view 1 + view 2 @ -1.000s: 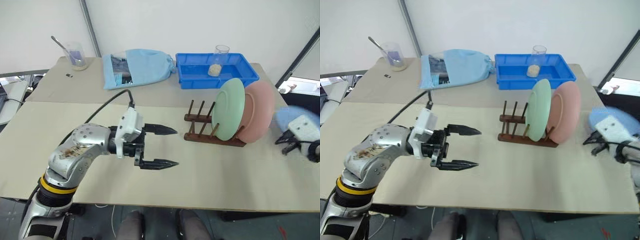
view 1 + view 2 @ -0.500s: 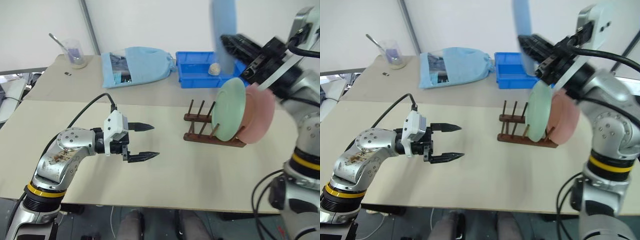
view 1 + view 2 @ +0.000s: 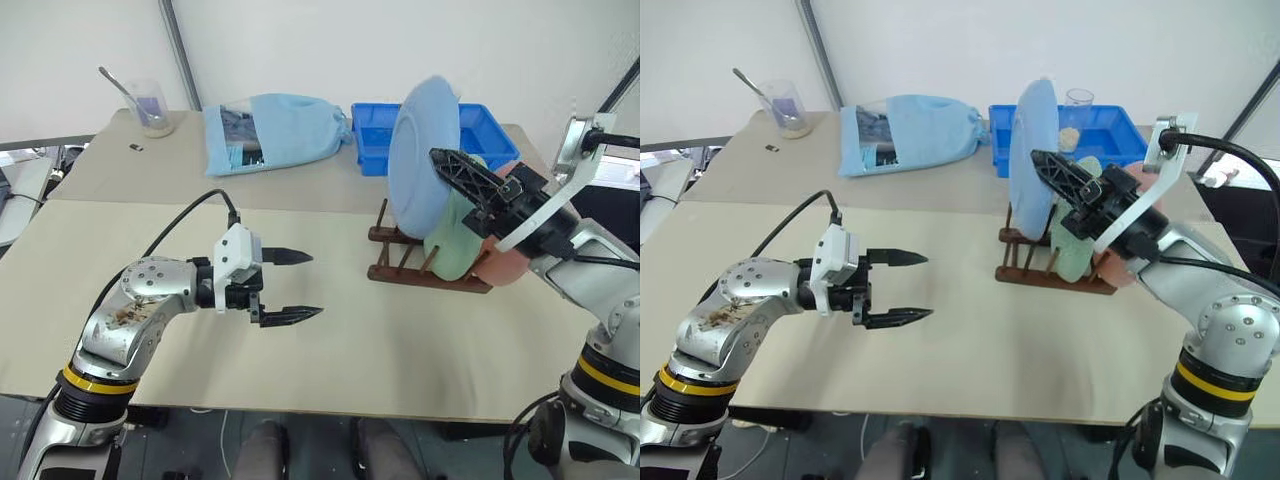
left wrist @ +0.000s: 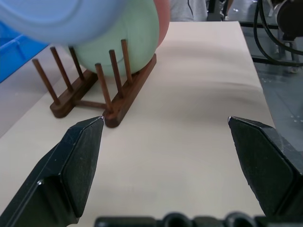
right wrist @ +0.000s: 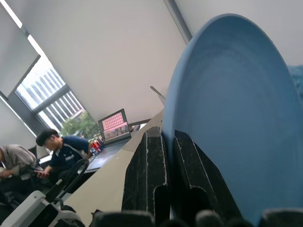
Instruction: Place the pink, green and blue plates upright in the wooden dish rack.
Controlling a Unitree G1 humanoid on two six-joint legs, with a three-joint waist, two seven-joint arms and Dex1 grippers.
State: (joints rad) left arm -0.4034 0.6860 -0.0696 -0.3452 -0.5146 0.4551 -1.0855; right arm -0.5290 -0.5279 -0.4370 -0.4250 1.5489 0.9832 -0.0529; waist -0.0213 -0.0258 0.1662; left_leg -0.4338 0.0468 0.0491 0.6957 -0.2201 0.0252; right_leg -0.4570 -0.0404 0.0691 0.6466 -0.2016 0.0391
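Right gripper pinching blue plate upright over wooden dish rack; left gripper spread wide, empty. Right wrist view alone: laptop, two people.

Left gripper agape, level, pointing right; right gripper clamped, raised.

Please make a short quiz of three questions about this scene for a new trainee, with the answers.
1. True or false: the right gripper is shut on the blue plate.
2. Which plates stand in the wooden dish rack? A) green plate and pink plate B) blue only C) none
3. Fill in: the left gripper is ____ and holds nothing.

Key: 1 true. 2 A. 3 open.
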